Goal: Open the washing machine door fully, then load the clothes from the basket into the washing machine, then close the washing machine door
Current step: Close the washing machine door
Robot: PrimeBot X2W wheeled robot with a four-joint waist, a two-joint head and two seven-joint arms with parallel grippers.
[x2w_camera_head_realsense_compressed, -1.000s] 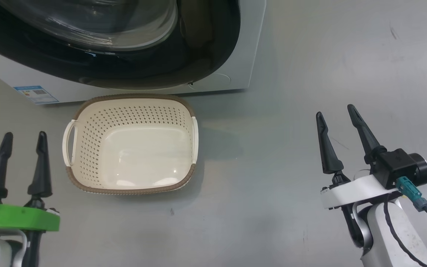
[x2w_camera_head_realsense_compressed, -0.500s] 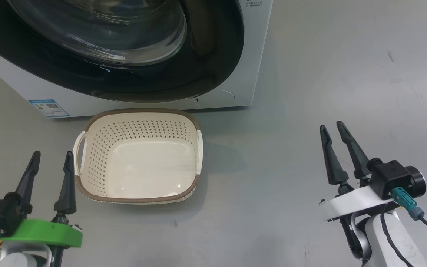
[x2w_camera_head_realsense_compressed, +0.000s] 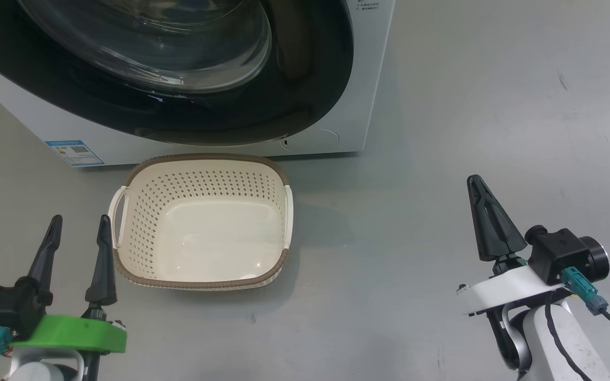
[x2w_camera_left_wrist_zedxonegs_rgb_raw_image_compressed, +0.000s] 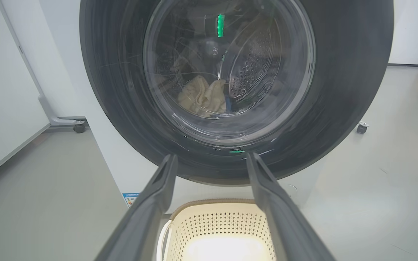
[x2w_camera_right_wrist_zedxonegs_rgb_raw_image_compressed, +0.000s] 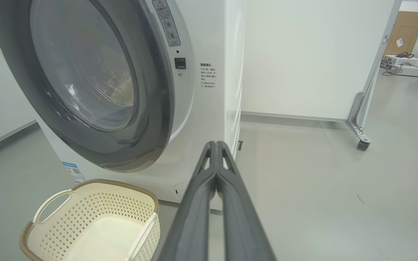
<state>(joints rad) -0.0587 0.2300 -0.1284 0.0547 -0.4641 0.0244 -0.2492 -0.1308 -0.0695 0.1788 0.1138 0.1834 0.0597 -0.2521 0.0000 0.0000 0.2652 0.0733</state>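
The washing machine [x2w_camera_head_realsense_compressed: 331,135] stands at the top of the head view with its black-rimmed washing machine door [x2w_camera_head_realsense_compressed: 141,114] standing ajar, a little out from the front. Through the glass [x2w_camera_left_wrist_zedxonegs_rgb_raw_image_compressed: 227,72] in the left wrist view the pale yellow clothes [x2w_camera_left_wrist_zedxonegs_rgb_raw_image_compressed: 202,98] lie inside the drum. On the floor before the machine sits the cream basket [x2w_camera_head_realsense_compressed: 199,157], holding nothing. My left gripper [x2w_camera_head_realsense_compressed: 80,221] is open just left of the basket, with nothing between its fingers. My right gripper [x2w_camera_head_realsense_compressed: 477,181] hovers shut and holding nothing, well to the basket's right. The right wrist view shows the door [x2w_camera_right_wrist_zedxonegs_rgb_raw_image_compressed: 85,83], basket [x2w_camera_right_wrist_zedxonegs_rgb_raw_image_compressed: 96,208] and shut fingers [x2w_camera_right_wrist_zedxonegs_rgb_raw_image_compressed: 216,145].
Grey floor [x2w_camera_head_realsense_compressed: 442,132] stretches right of the machine. A white partition panel [x2w_camera_right_wrist_zedxonegs_rgb_raw_image_compressed: 303,54] on a castered foot [x2w_camera_right_wrist_zedxonegs_rgb_raw_image_compressed: 361,145] stands behind the machine. Another caster [x2w_camera_left_wrist_zedxonegs_rgb_raw_image_compressed: 79,127] is on the machine's left. Boxes [x2w_camera_right_wrist_zedxonegs_rgb_raw_image_compressed: 406,32] sit far off.
My right gripper's fingers have closed from wide apart to fully together. The head camera has tilted, bringing more of the machine into view. The left gripper stays open.
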